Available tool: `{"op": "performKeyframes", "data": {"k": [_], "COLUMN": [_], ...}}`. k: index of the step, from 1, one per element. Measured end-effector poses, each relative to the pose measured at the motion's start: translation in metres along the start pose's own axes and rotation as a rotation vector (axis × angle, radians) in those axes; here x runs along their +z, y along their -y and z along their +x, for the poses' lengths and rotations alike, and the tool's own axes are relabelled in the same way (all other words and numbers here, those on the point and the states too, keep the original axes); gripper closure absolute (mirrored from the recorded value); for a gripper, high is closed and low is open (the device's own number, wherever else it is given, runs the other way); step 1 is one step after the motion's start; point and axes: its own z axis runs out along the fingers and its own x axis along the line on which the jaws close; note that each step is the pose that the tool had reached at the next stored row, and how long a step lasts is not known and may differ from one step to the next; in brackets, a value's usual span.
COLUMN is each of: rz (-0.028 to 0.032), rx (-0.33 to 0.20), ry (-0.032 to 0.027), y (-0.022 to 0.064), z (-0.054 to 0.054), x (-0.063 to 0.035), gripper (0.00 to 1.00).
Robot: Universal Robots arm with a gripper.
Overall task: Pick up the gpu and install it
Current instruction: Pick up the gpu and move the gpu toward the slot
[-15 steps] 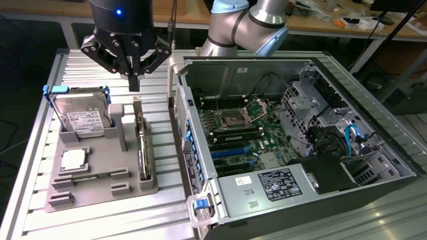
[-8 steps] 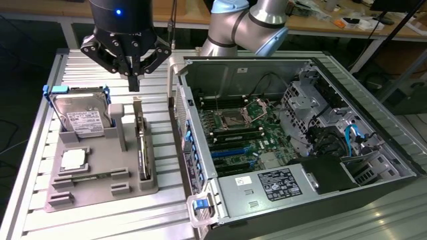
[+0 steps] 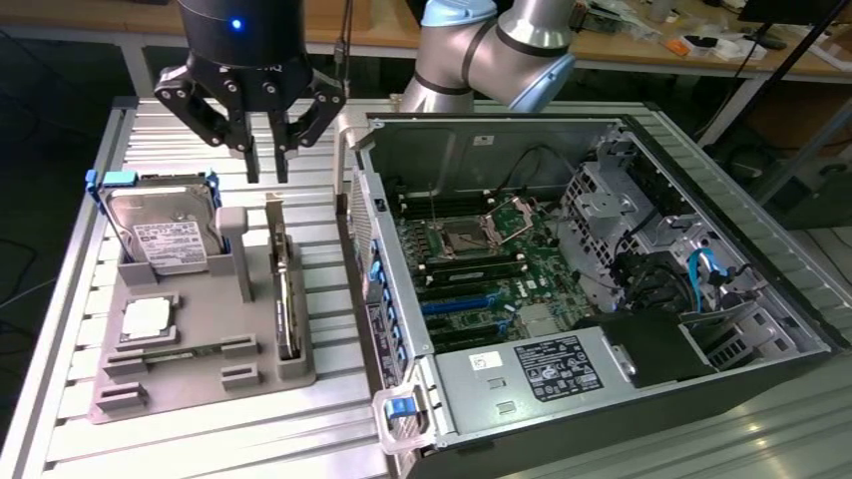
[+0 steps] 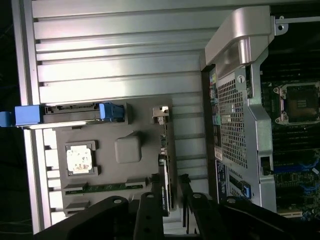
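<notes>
Hand: the hand (image 3: pixel 267 170) hangs in the air over the far end of the grey holder, pointing down at it.
Fingers: the two dark fingers (image 3: pixel 253 160) stand slightly spread, with a narrow gap between their tips and nothing pinched in it.
Gpu: the gpu (image 3: pixel 283 299) stands on its long edge in a slot along the side of the holder nearest the computer case, with its silver bracket at the far end, below the hand. The hand is clear above it and does not touch it. In the wrist view the card's thin edge lines up with the gap between the fingers.
Holder: the grey holder (image 3: pixel 200 369) lies flat on the bench.
Hard drive: a silver hard drive (image 3: pixel 167 239) in a blue frame leans in the holder's far corner, on the exterior view's left.
Chip: a small square silver chip (image 3: pixel 147 316) sits in a recess near the hard drive.
Memory stick: a thin green memory stick (image 3: pixel 174 356) lies in a slot just beside the chip.
Computer case: the open computer case (image 3: pixel 466 150) lies on its side just beside the holder, on the exterior view's right, with the green motherboard (image 3: pixel 480 259) exposed.
Bench: the ribbed aluminium bench (image 3: pixel 174 439) carries the holder and the case.
</notes>
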Motion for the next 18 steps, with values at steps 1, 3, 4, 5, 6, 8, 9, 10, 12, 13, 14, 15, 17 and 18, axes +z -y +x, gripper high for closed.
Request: {"op": "performKeyframes", "data": {"k": [1,3,4,5,6,8,9,10,12,13,14,15,17,18], "rz": [0.0000,0.0000,0.0000,0.0018,0.0078,0.0124,0.0124,0.0125,0.0127,0.0128,0.0127,0.0131,0.0138,0.0139], "rx": [0.000,0.000,0.000,0.000,0.000,0.000,0.000,0.000,0.000,0.000,0.000,0.000,0.000,0.000], "ry": [0.0000,-0.0001,0.0001,0.0002,0.0007,0.0010,0.0009,0.0007,-0.0004,-0.0007,-0.0008,-0.0013,-0.0015,-0.0014], "y": [0.0000,0.0003,0.0009,0.0035,0.0058,0.0067,0.0073,0.0079,0.0102,0.0120,0.0139,0.0164,0.0218,0.0245], "z": [0.000,0.000,0.000,0.000,0.000,0.000,0.000,0.000,0.000,0.000,0.000,-0.001,-0.001,-0.001], "x": [0.0000,0.0000,0.0002,0.0008,0.0014,0.0035,0.0053,0.0071,0.0101,0.0114,0.0130,0.0138,0.0158,0.0172], "gripper": [0.64,0.58,0.58,0.52,0.52,0.52,0.52,0.52,0.52,0.52,0.52,0.52,0.52,0.52]}}
